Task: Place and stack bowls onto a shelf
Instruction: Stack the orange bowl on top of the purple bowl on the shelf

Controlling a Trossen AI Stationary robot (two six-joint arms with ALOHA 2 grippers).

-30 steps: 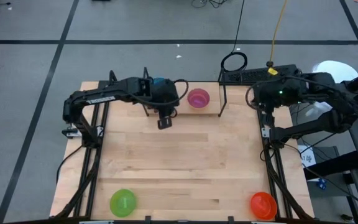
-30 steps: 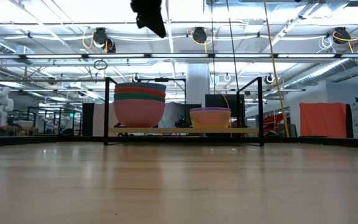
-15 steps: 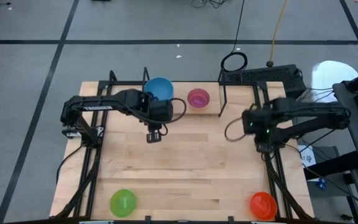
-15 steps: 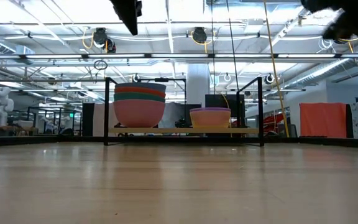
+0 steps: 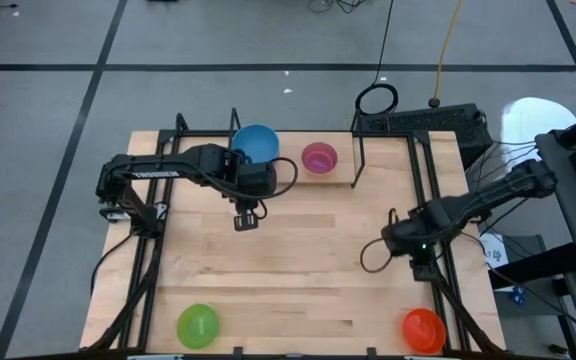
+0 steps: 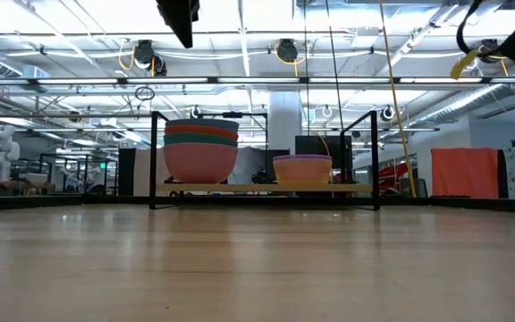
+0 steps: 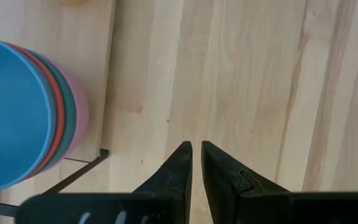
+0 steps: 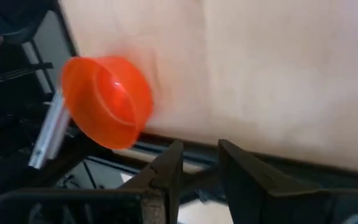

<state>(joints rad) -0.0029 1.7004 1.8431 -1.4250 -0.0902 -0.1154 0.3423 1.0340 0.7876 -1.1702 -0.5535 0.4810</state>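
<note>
The shelf (image 5: pixel 356 160) stands at the table's far edge. On its plank (image 6: pixel 266 187) rests a stack of bowls (image 5: pixel 255 143) with a blue bowl on top, then orange-red, teal and pink (image 6: pixel 200 148). A purple-pink bowl (image 5: pixel 319 157) stands beside the stack. My left gripper (image 5: pixel 245 218) hangs shut and empty above the table, just near of the shelf; its wrist view shows the stack (image 7: pixel 17 112). A green bowl (image 5: pixel 198 325) and an orange-red bowl (image 5: pixel 423 329) sit at the near edge. My right gripper (image 5: pixel 418 260) is open and empty, above the table's right side, facing the orange-red bowl (image 8: pixel 107 102).
Black frame rails (image 5: pixel 438 290) run along the table's left and right sides. A dark box (image 5: pixel 418 122) with cables lies behind the far right corner. Bare tabletop (image 5: pixel 298 270) lies between the shelf and the two near bowls.
My left gripper has drawn back from the shelf toward the near edge and a little left, then held still. My right arm has swung from the far right corner toward the near edge, over the table's right side. The bowls have not moved.
</note>
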